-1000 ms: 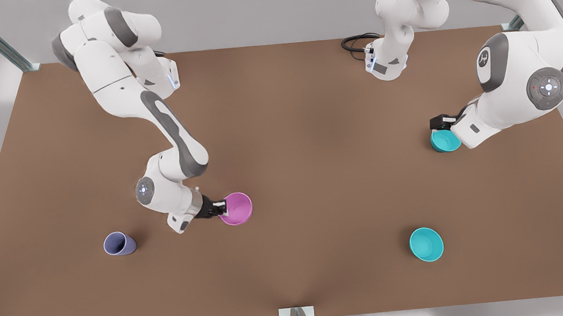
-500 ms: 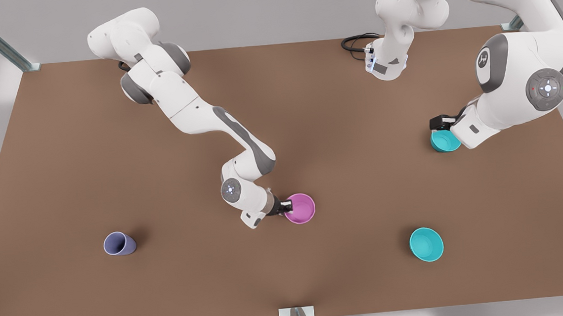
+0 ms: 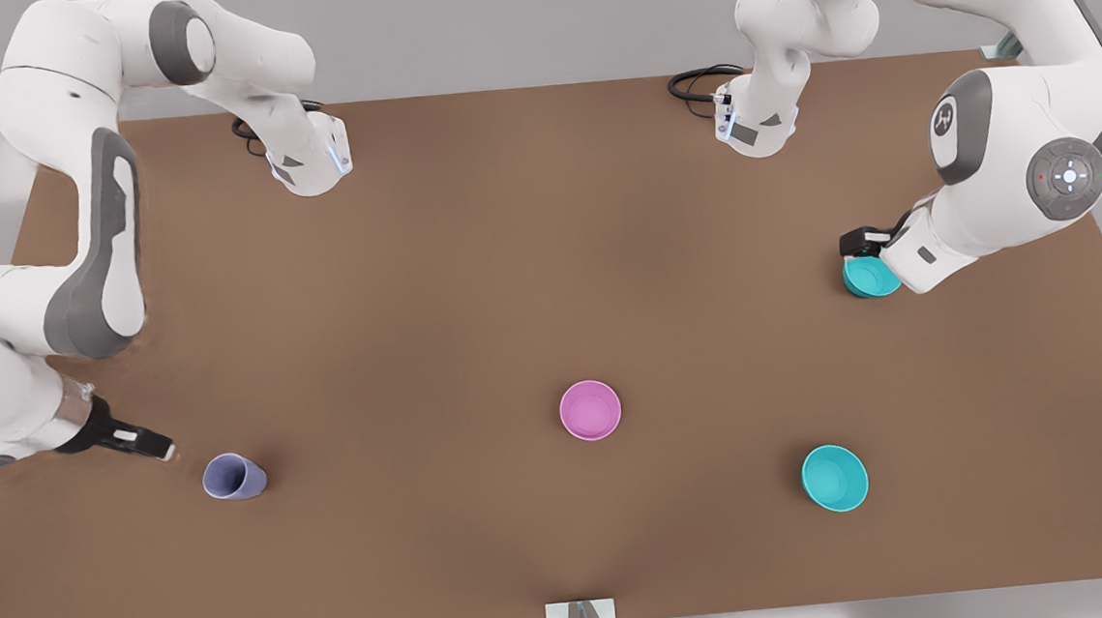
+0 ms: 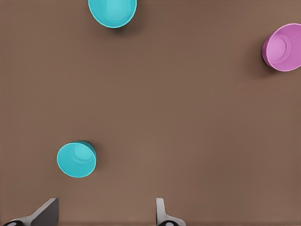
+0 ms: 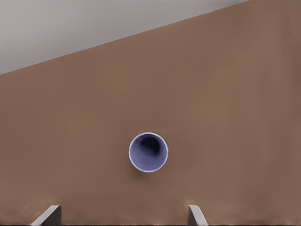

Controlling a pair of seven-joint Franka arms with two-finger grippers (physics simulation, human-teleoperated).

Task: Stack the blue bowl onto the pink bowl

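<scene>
Mid-table, pink bowl (image 3: 590, 410) released, alone.

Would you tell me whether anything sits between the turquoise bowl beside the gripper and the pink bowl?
Nothing visible: bare table lies between the blue bowl by the left gripper and the pink bowl. The other turquoise bowl sits off that line.

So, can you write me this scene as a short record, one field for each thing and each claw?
pink bowl: alone near the middle of the table, empty
blue bowl: front view's right, just beside the left claw
second blue bowl: front view's right, nearer the front edge, free
cup: lavender, front view's left
left claw: open, at the blue bowl, bowl not between its fingers
right claw: open, near the cup, holds nothing
stack: not yet done
</scene>
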